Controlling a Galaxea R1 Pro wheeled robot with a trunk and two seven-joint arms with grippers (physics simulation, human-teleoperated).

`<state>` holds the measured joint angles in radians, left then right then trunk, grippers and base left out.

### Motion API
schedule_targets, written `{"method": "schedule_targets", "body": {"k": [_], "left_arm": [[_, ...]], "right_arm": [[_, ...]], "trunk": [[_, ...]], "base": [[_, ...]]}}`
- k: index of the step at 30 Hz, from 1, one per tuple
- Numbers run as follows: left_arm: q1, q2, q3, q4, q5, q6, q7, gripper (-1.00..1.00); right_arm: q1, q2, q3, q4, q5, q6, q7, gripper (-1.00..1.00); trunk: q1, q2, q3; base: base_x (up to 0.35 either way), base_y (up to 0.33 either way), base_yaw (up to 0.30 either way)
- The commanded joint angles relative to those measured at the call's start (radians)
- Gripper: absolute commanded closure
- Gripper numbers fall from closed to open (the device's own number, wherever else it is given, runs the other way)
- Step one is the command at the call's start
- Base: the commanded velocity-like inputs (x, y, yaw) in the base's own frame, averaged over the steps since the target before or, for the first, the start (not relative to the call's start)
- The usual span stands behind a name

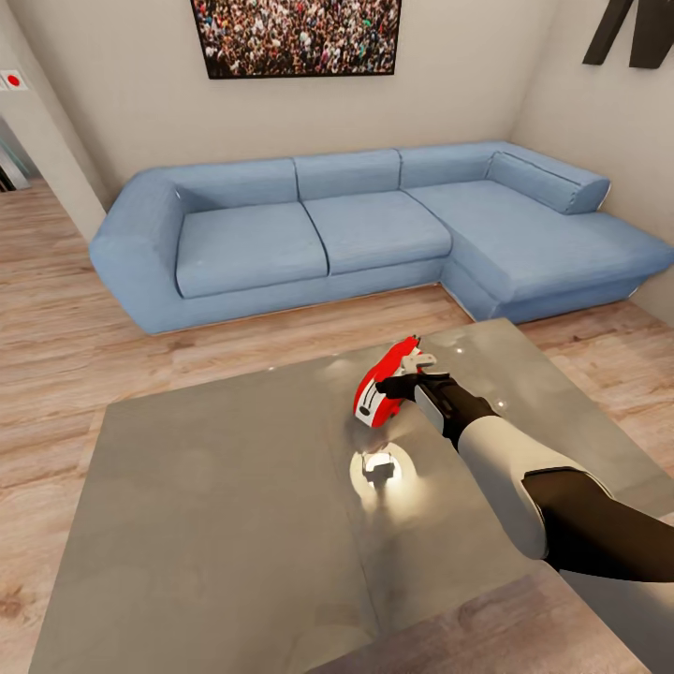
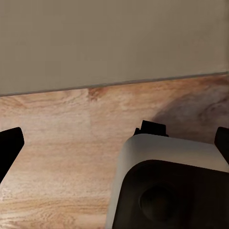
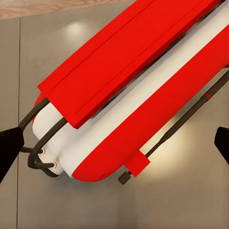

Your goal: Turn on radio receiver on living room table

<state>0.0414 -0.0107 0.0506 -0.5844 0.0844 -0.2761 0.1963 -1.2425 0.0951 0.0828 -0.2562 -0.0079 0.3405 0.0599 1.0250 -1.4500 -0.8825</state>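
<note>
With our right gripper spread wide around the radio on the table, we probably just need a gentle press on its switch, not a shove.

A blue L-shaped sofa is standing against the beige back wall, with its chaise section extending forward along the right wall. A framed crowd photo is hanging on the back wall above the sofa. Black letter strokes are showing on the right wall. Light wood plank flooring is running under the furniture. At the far left, a small red-and-white wall plate is sitting on a wall corner beside an opening.
</note>
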Motion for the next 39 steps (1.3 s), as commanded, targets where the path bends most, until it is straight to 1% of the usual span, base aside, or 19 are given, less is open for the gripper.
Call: {"method": "schedule_targets", "body": {"k": [1, 6, 8, 11, 13, 16, 23, 27, 32, 34, 35, 39], "left_arm": [[0.0, 0.0, 0.0, 0.0, 0.0, 0.0, 0.0, -1.0], [0.0, 0.0, 0.0, 0.0, 0.0, 0.0, 0.0, -1.0], [0.0, 0.0, 0.0, 0.0, 0.0, 0.0, 0.0, -1.0], [0.0, 0.0, 0.0, 0.0, 0.0, 0.0, 0.0, -1.0], [0.0, 0.001, 0.0, 0.0, 0.0, 0.0, 0.0, -1.0], [0.0, 0.0, 0.0, 0.0, 0.0, 0.0, 0.0, -1.0], [0.0, 0.001, 0.0, 0.0, 0.0, 0.0, 0.0, -1.0], [0.0, -0.001, -0.001, 0.001, 0.0, 0.0, 0.0, -1.0], [0.0, -0.001, -0.001, 0.001, 0.0, 0.0, 0.0, -1.0], [0.0, -0.002, -0.002, 0.002, 0.0, 0.0, 0.0, -1.0], [0.0, -0.002, -0.002, 0.001, 0.0, 0.0, 0.0, -1.0], [0.0, -0.002, -0.002, 0.001, 0.0, 0.0, 0.0, -1.0]], "right_arm": [[0.0, 0.0, 0.0, 0.0, 0.0, 0.0, 0.0, -1.0], [0.0, 0.0, 0.001, 0.0, -0.002, 0.002, 0.002, -1.0], [0.0, 0.001, 0.008, 0.0, -0.002, 0.002, 0.002, -1.0], [0.0, 0.002, 0.04, 0.0, -0.004, 0.002, 0.003, -1.0], [0.0, 0.003, 0.069, 0.0, -0.006, 0.002, 0.004, -1.0], [0.0, 0.005, 0.088, 0.0, -0.007, 0.002, 0.004, -1.0], [0.0, 0.007, 0.09, -0.009, -0.013, 0.009, 0.002, -1.0], [0.0, 0.01, 0.089, -0.035, -0.014, 0.014, 0.001, -1.0], [0.0, 0.011, 0.089, -0.058, -0.017, 0.06, 0.001, -1.0], [0.0, 0.01, 0.089, -0.087, -0.038, 0.094, 0.001, -1.0], [0.0, 0.01, 0.089, -0.091, -0.049, 0.1, 0.0, -1.0], [0.0, 0.009, 0.089, -0.095, -0.059, 0.104, 0.0, -1.0]], "trunk": [[0.0, 0.0, 0.0], [0.0, 0.0, 0.0], [0.0, 0.0, 0.0], [0.0, 0.0, 0.0], [0.0, 0.0, 0.0], [0.0, 0.0, 0.0], [0.0, 0.0, 0.0], [0.0, 0.0, 0.0], [0.0, 0.0, 0.0], [0.0, 0.0, 0.0], [0.0, 0.0, 0.0], [0.0, 0.0, 0.0]], "base": [[0.0, 0.0, 0.0], [0.0, 0.0, 0.0], [0.0, 0.0, 0.0], [0.0, 0.0, 0.0], [0.0, 0.0, 0.0], [0.0, 0.0, 0.0], [0.0, 0.0, 0.0], [0.0, 0.0, 0.0], [0.0, 0.0, 0.0], [0.0, 0.0, 0.0], [0.0, 0.0, 0.0], [0.0, 0.0, 0.0]]}}
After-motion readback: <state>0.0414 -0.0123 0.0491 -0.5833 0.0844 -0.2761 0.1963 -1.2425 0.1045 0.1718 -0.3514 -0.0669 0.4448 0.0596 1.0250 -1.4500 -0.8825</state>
